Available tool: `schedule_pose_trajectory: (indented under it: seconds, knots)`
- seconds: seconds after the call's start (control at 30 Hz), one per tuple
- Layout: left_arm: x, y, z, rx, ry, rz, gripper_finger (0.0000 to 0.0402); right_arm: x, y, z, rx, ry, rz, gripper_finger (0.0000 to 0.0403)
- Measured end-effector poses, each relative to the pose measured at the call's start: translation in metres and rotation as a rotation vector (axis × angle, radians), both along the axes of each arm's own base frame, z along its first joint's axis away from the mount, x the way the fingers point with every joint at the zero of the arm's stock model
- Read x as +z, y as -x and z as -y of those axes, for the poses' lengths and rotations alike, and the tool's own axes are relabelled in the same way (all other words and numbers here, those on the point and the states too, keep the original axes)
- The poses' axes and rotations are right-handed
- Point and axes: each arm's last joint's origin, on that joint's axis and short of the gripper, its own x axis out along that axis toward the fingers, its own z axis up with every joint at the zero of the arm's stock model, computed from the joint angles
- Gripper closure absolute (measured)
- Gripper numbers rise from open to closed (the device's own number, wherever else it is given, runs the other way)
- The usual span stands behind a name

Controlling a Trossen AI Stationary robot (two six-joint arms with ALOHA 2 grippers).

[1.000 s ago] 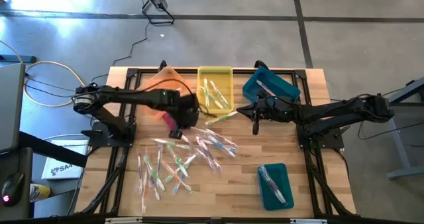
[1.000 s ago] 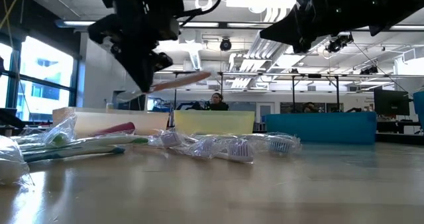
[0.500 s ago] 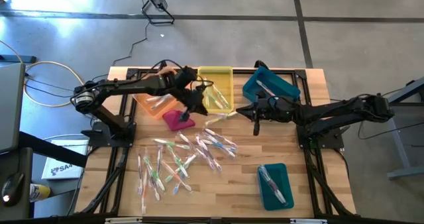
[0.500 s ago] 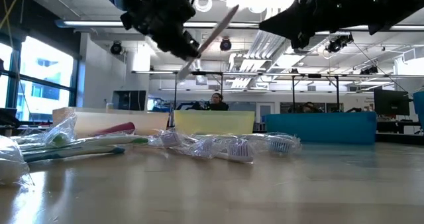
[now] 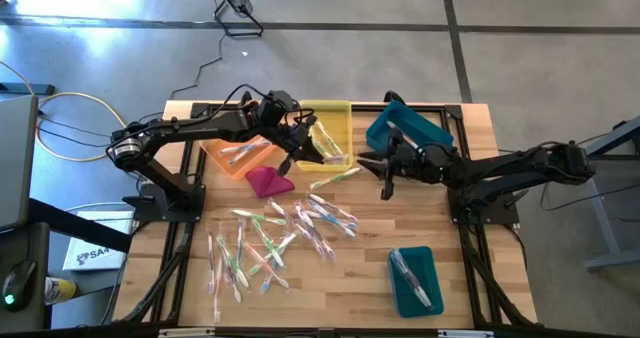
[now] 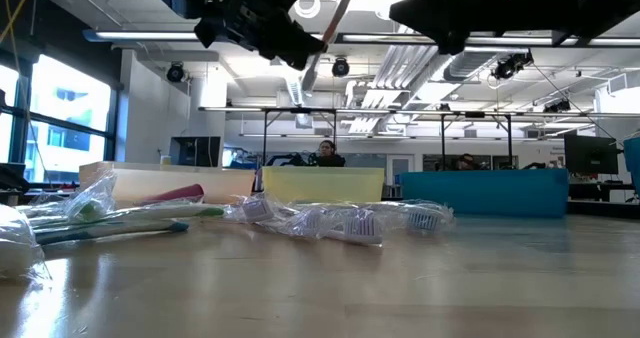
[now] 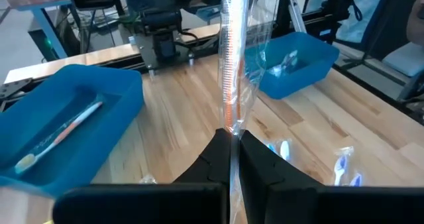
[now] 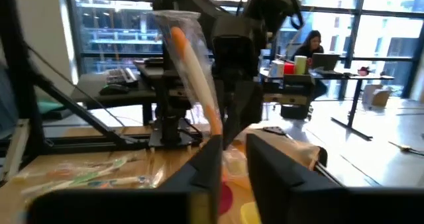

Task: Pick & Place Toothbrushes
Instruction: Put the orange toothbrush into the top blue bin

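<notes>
My left gripper [image 5: 303,146] hangs over the yellow bin's [image 5: 335,111] left side, shut on one wrapped toothbrush [image 7: 233,65] with an orange stretch; the right wrist view shows that brush [image 8: 193,78] too. Many more wrapped toothbrushes [image 5: 280,233] lie loose on the wood in the table's middle and near left. Others lie in the orange bin [image 5: 222,158], the yellow bin and both teal bins. My right gripper [image 5: 385,173] hovers open to the yellow bin's right, beside the far teal bin [image 5: 412,128], touching nothing. My left gripper pinches the wrapped toothbrush between its two fingers, near one end of it [image 7: 232,121]. The fingers reach in from the table's left. The rest of the brush sticks out past the fingertips, steeply tilted in the low view [image 6: 338,18], and it is lifted clear above the yellow bin.
A magenta cloth lump [image 5: 268,181] lies just near of the orange bin. The second teal bin [image 5: 415,278] sits at the near right with a brush in it. Bare wood shows between that bin and the loose pile. Black frame rails run along the table's edges.
My left gripper has risen from over the magenta lump and travelled toward the far right, ending over the yellow bin. The toothbrush stayed in its grip and tipped from almost level to steeply tilted. The magenta lump, covered before, now shows.
</notes>
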Motion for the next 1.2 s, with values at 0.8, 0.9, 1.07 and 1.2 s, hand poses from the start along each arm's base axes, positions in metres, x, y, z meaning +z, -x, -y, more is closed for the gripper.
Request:
schedule_pose_trajectory:
  seconds: [0.8, 0.9, 1.07, 1.2]
  knots:
    - [0.000, 0.000, 0.000, 0.004, -0.001, -0.002, 0.0398, 0.002, -0.070, -0.008, -0.018, 0.033, 0.018, 0.0215]
    - [0.000, 0.000, 0.000, 0.004, -0.001, -0.002, 0.0398, 0.002, -0.072, -0.008, -0.003, 0.054, 0.018, 0.0216]
    - [0.000, 0.000, 0.000, 0.005, -0.002, -0.002, 0.0398, 0.003, -0.073, -0.008, 0.002, 0.058, 0.021, 0.0251]
    - [0.000, 0.000, 0.000, 0.006, -0.002, -0.002, 0.0398, 0.003, -0.073, -0.008, 0.002, 0.058, 0.022, 0.0300]
